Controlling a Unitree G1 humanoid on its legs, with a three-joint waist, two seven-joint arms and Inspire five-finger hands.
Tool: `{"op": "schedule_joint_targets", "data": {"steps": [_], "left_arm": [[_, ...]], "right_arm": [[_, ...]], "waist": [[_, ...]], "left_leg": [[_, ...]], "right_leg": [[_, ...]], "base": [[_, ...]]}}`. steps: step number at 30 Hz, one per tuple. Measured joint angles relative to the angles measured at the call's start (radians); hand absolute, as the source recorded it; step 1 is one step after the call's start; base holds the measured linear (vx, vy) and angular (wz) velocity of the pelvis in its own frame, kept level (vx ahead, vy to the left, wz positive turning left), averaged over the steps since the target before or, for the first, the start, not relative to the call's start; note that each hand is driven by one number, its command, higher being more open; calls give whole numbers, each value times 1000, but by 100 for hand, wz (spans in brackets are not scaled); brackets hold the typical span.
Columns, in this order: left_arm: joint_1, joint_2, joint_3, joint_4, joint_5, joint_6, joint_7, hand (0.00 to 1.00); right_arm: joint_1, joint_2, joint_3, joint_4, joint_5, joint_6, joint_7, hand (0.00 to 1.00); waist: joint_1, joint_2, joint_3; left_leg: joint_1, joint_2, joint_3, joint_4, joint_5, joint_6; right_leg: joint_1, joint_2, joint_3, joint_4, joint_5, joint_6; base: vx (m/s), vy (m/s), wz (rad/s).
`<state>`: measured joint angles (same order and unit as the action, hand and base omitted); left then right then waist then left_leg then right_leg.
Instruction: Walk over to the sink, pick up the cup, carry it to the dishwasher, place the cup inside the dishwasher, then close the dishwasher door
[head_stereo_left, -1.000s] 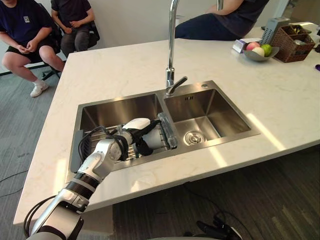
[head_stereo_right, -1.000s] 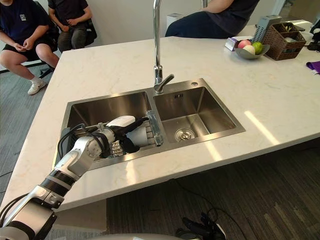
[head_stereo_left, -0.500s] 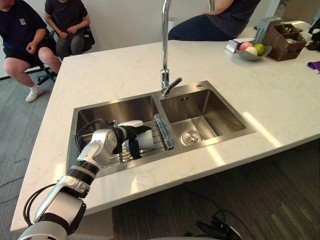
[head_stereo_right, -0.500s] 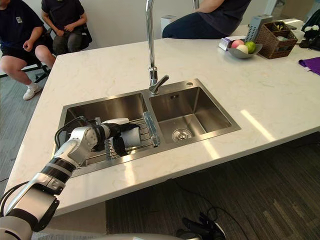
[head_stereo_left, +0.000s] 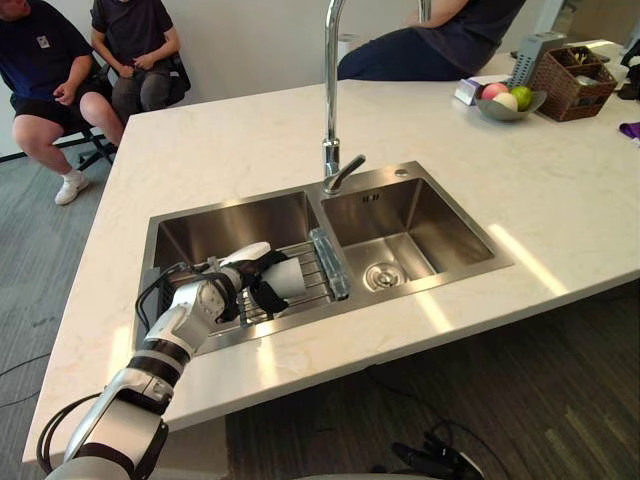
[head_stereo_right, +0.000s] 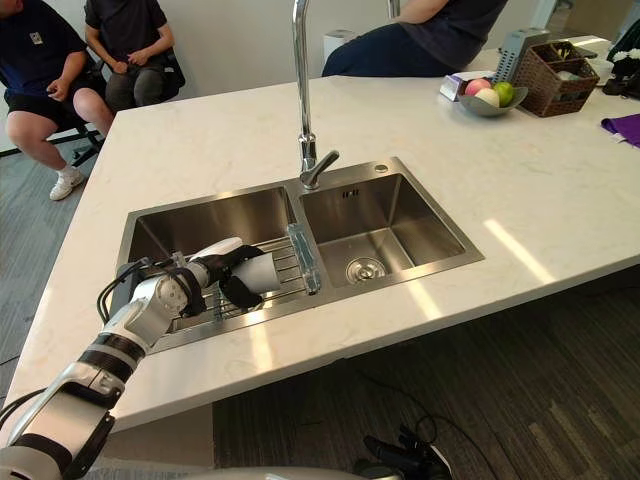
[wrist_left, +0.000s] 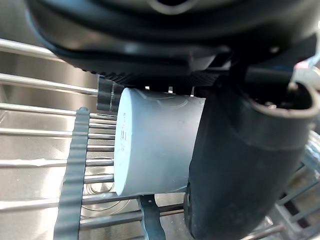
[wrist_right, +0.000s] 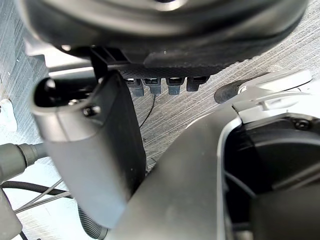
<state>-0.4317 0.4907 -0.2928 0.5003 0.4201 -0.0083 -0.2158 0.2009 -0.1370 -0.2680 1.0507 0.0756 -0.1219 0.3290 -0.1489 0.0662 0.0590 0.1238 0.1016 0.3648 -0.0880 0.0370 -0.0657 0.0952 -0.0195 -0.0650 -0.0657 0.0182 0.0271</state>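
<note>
A white cup (head_stereo_left: 292, 279) lies on its side on the wire rack (head_stereo_left: 318, 262) in the left basin of the steel sink (head_stereo_left: 420, 172). My left hand (head_stereo_left: 254, 283) reaches into that basin and is shut on the cup. In the left wrist view the cup (wrist_left: 155, 142) sits between the dark thumb (wrist_left: 240, 165) and the palm above it, with the rack's bars beneath. In the right eye view the cup (head_stereo_right: 262, 273) pokes out past the left hand (head_stereo_right: 228, 276). My right hand (wrist_right: 95, 145) hangs over grey floor with its fingers relaxed.
A tall chrome faucet (head_stereo_left: 330, 90) rises behind the divider between the basins. The right basin (head_stereo_left: 400, 240) holds only its drain. A fruit bowl (head_stereo_left: 515, 104) and a wicker basket (head_stereo_left: 585, 85) stand at the far right. People sit at the back left (head_stereo_left: 50, 60) and behind the counter (head_stereo_left: 450, 40).
The whole picture has shifted a little with the camera. My left hand has just closed round the cup on the rack, its forearm a bit lower over the sink's near edge.
</note>
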Motion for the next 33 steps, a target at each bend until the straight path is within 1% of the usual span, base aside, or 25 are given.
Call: {"op": "schedule_joint_targets", "data": {"steps": [2,3,5,7,9,11,13,15,18,20,22,25,27,31,32,33], "left_arm": [[73,-30,59,-52,-73,-2,94,0],[90,-38,75,-72,-93,-2,112,0],[146,-73,126,-154,-194,-14,185,0],[182,-100,164,-213,-277,-20,227,0],[253,-155,235,-337,-387,-38,286,0],[287,-170,257,-388,-458,-55,307,0],[339,-201,296,-468,-563,-77,320,0],[414,-237,338,-561,-663,-119,319,0],[476,-246,357,-631,-716,-172,307,0],[516,-249,377,-672,-748,-210,300,0],[540,-256,405,-693,-786,-232,297,0],[549,-265,439,-693,-815,-252,295,0],[575,-268,460,-698,-815,-269,295,0],[636,-279,483,-713,-814,-272,303,0],[675,-316,485,-754,-813,-272,308,0],[689,-332,484,-775,-812,-272,309,0]], "right_arm": [[4,1,0,-1,0,-6,-2,100],[6,1,0,-1,0,-10,-3,100],[13,0,0,0,0,-20,-7,100],[17,1,0,0,0,-23,-12,100],[29,2,-1,0,0,-38,-21,100],[35,2,-1,0,0,-45,-24,100],[43,3,-1,-2,0,-52,-29,100],[46,5,-1,-2,-4,-57,-36,100],[50,6,-2,-2,-16,-53,-51,100],[49,9,-1,-9,-30,-40,-62,100],[48,15,0,-10,-31,-26,-72,100],[48,17,2,-10,-31,-14,-85,100],[49,19,3,-10,-34,-11,-97,100],[52,21,3,-9,-52,-10,-99,100],[54,20,2,-9,-74,-17,-98,100],[54,20,2,-10,-82,-20,-98,100]], "waist": [[6,0,0],[10,0,0],[31,-1,1],[42,-1,1],[61,-2,1],[71,-2,1],[80,-3,1],[87,-6,0],[110,-9,-1],[114,-16,-4],[117,-21,-6],[129,-25,-9],[134,-30,-12],[141,-32,-14],[144,-36,-16],[146,-37,-16]], "left_leg": [[-2,-1,-2,0,0,0],[-3,-1,-3,0,0,0],[-4,0,-10,1,1,1],[-3,-1,-17,1,1,2],[-2,-2,-27,1,3,4],[-1,-4,-32,1,4,5],[0,-7,-50,1,7,9],[1,-10,-64,-1,9,11],[-1,-13,-69,-4,9,12],[-3,-17,-85,-4,11,15],[-4,-19,-94,-4,11,16],[-9,-20,-106,-4,12,17],[-10,-21,-112,-4,12,17],[-16,-25,-129,-2,12,18],[-28,-30,-149,1,14,20],[-36,-32,-161,2,16,22]], "right_leg": [[-1,-1,-3,0,0,0],[-1,-1,-4,1,0,0],[1,0,-10,7,-1,1],[6,0,-18,9,-1,2],[9,-2,-28,15,-4,4],[12,-4,-32,18,-7,5],[12,-9,-48,28,-17,5],[13,-17,-57,43,-29,6],[13,-20,-62,44,-30,8],[19,-25,-78,44,-33,11],[23,-26,-86,43,-34,13],[25,-28,-98,41,-35,14],[27,-28,-103,41,-38,15],[32,-30,-118,41,-43,16],[33,-33,-137,43,-47,17],[32,-34,-149,44,-49,17]], "base": [[-3,-5,2],[5,-12,3],[2,-8,7],[-11,-11,12],[-34,-15,14],[-35,-9,11],[-50,-1,22],[-42,10,21],[-19,1,10],[-3,0,19],[9,-1,12],[9,-5,11],[16,-6,11],[12,-7,15],[14,-6,33],[6,-13,59]]}}
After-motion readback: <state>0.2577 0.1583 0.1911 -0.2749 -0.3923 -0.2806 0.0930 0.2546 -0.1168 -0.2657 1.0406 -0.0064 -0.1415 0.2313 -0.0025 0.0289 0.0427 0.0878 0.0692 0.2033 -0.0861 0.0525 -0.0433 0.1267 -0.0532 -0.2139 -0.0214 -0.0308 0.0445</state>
